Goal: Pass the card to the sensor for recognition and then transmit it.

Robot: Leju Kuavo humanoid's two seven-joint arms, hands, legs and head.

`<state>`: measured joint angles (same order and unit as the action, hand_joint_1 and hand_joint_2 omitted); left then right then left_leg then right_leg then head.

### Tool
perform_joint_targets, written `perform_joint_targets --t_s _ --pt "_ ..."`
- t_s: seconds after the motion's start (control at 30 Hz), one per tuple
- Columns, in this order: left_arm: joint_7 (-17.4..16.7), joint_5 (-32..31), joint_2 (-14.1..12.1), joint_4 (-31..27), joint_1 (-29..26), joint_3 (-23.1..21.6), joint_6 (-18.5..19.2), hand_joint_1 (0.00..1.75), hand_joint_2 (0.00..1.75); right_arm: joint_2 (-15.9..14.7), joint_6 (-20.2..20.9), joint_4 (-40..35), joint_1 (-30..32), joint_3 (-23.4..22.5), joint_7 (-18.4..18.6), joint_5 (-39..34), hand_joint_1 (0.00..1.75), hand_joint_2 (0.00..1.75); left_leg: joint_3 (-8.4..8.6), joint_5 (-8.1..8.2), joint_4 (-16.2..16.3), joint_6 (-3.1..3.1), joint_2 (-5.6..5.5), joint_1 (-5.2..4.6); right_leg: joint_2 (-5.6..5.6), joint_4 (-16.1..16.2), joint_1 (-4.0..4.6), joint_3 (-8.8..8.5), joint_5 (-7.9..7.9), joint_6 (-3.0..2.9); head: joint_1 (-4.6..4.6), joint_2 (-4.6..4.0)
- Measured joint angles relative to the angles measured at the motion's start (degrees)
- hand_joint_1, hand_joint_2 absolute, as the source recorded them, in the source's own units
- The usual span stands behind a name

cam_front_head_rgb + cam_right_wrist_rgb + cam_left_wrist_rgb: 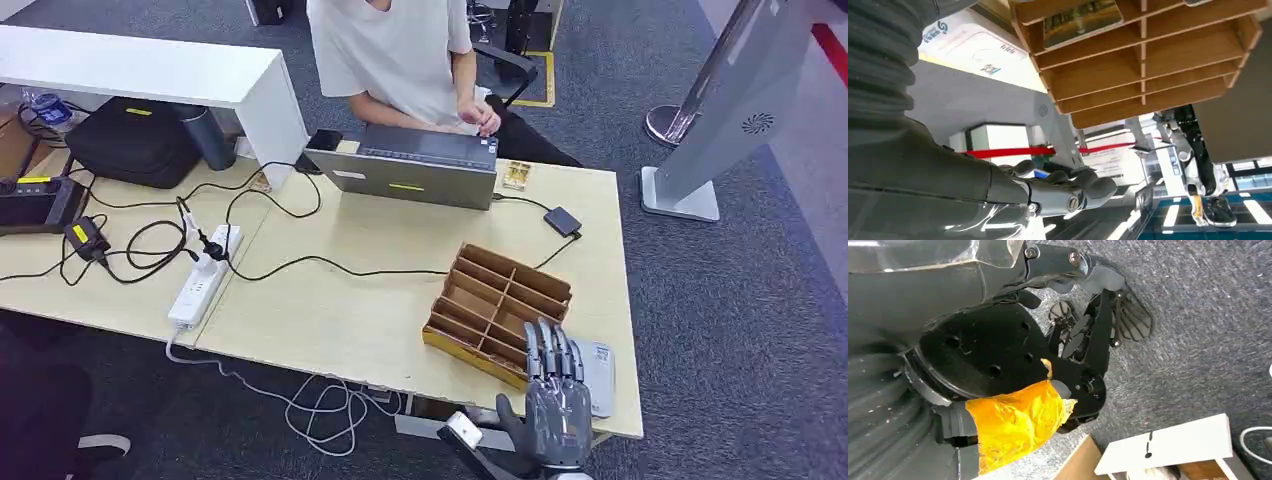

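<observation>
**Right hand at the rack, card not picked yet**

Landmark is the brown wooden slotted organiser tray (500,310) on the pale wood desk (340,320). My grey many-fingered right hand (556,385) is raised at the tray's near corner, fingers straight and slightly spread, nothing in it. It overlaps the tray's near edge in the head view; can't tell if it's touching.

Right wrist view shows a printed card with a landscape picture (1082,19) lying flat in one tray compartment, long axis along the slot. From these frames I judge it sits in the tray's near part, close to the hand, so the reach is down.

Flat grey card-reader pad (597,375) is just beside the tray on its right side, at the desk's near edge and partly under the hand.

Left hand: the left wrist view gives floor and the hand's own dark fingers, with nothing in them. Right hand is clearly the nearer one.

Person in white shirt (400,50) at the grey laptop (415,165) across the desk from the tray.
</observation>
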<state>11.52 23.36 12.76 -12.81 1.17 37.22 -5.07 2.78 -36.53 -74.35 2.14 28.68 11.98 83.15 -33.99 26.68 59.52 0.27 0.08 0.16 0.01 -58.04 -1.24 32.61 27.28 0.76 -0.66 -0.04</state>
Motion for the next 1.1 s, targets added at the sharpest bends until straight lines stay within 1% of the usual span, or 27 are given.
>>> perform_joint_targets --t_s 0.2,0.27,0.4,0.63,0.93,1.1 --pt "-0.5 -0.3 -0.5 0.0 0.0 0.0 0.4 0.0 1.75 0.6 -1.9 4.5 -1.0 -0.2 1.4 1.7 0.0 1.75 -0.01 0.0 0.0 0.0 0.0 0.0 0.0 0.0 0.0 0.0 0.0 0.0 0.02 0.0" --pt "-0.9 -0.3 -0.6 0.0 0.0 0.0 1.3 0.0 1.75 1.0 -2.5 6.2 -1.4 -0.4 1.9 2.1 0.0 1.75 -0.01 0.0 0.0 0.0 0.0 0.0 0.0 0.0 0.0 0.0 0.0 0.0 0.02 0.0" --pt "-1.2 -0.5 -0.9 0.0 0.0 0.0 1.8 0.0 1.75 1.7 -2.7 8.5 -2.1 -0.7 1.9 2.2 0.0 1.75 -0.01 0.0 0.0 0.0 0.0 0.0 0.0 0.0 0.0 0.01 0.0 0.0 0.0 0.0" --pt "-1.7 -0.9 -1.2 0.0 0.0 0.0 2.1 0.0 1.75 3.0 -2.8 10.8 -2.8 -1.8 0.5 1.2 0.0 1.75 -0.01 0.0 0.0 0.0 0.0 0.0 0.0 0.0 0.0 0.02 0.0 0.0 0.02 0.0" --pt "-1.9 -1.4 -1.3 0.0 0.0 0.0 2.3 0.0 1.75 4.6 -2.6 13.4 -4.7 -2.0 -0.3 1.0 0.0 1.75 -0.01 0.0 0.0 0.0 0.0 0.0 0.0 0.0 0.0 0.02 0.0 0.0 0.0 0.0" --pt "-1.9 -1.6 -1.3 0.0 0.0 0.0 2.3 0.0 1.75 5.0 -2.7 14.1 -5.0 -2.8 -0.8 0.8 0.0 1.75 -0.01 0.0 0.0 0.0 0.0 0.0 0.0 0.0 0.0 0.02 0.0 0.0 0.02 0.0"
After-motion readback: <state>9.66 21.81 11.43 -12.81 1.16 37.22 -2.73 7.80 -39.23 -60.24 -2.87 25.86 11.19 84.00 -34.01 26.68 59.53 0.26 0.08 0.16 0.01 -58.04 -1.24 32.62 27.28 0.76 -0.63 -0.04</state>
